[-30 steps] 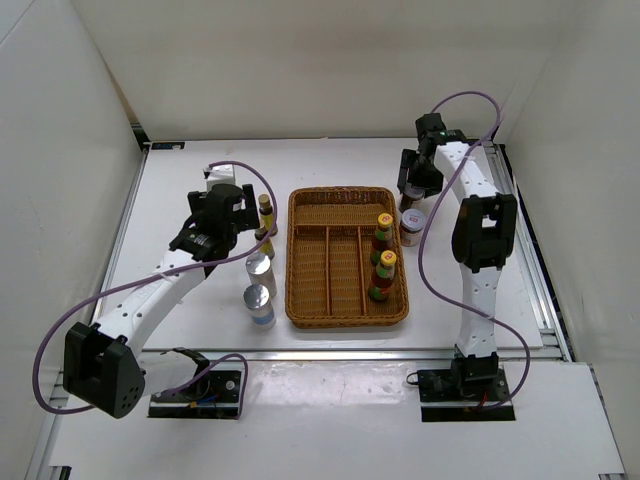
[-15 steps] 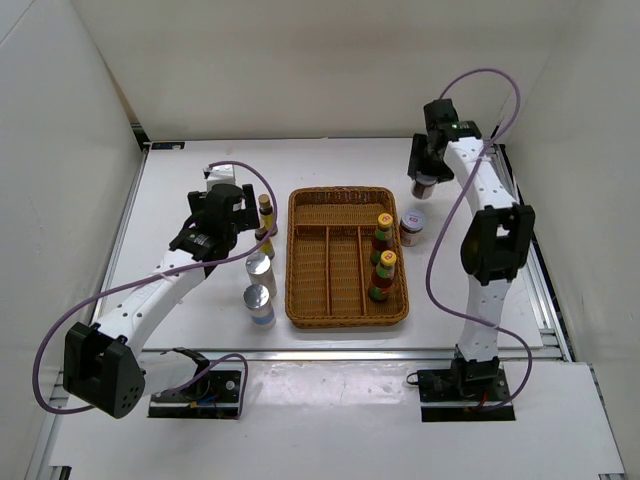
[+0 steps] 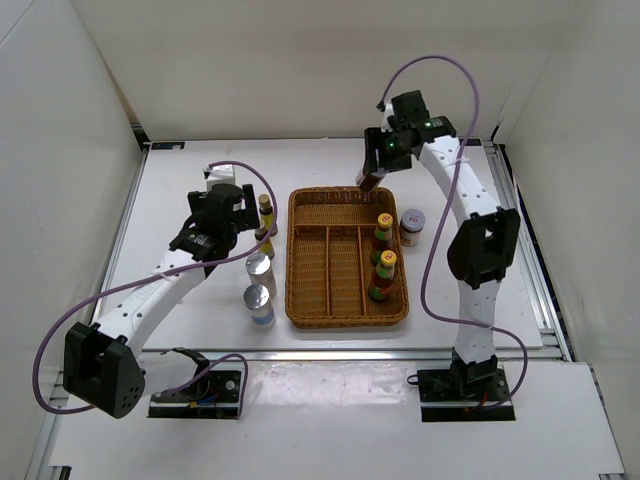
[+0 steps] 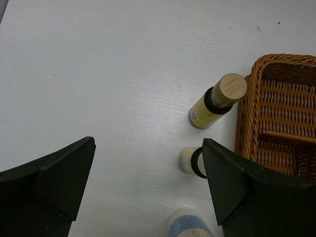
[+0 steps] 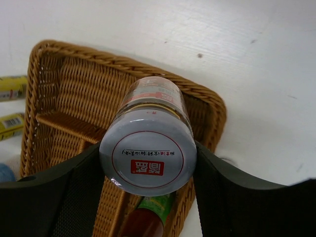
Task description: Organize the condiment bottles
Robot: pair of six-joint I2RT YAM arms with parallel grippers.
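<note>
Right wrist: right hand [image 3: 372, 178] clamped on jar [image 5: 148, 158] over wicker tray [image 5: 54, 49] far rim; left hand [image 4: 148, 144] spread wide, empty.

This was a robotics lab enclosure; plain white panels [image 3: 60, 150] walled a white worktop [image 3: 190, 170]; aluminium rails [image 3: 535, 270] edged it; purple cables [image 3: 432, 58] looped from the left arm [image 3: 150, 290] and right arm [image 3: 470, 200].

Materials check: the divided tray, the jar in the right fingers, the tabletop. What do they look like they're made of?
Tray: woven wicker or rattan, brown, weave plainly visible. Jar: smooth, glossy lid, likely plastic; clear body, glass or plastic, cannot tell which. Tabletop: white, matte, faint linear grain, probably laminate or painted board.
</note>
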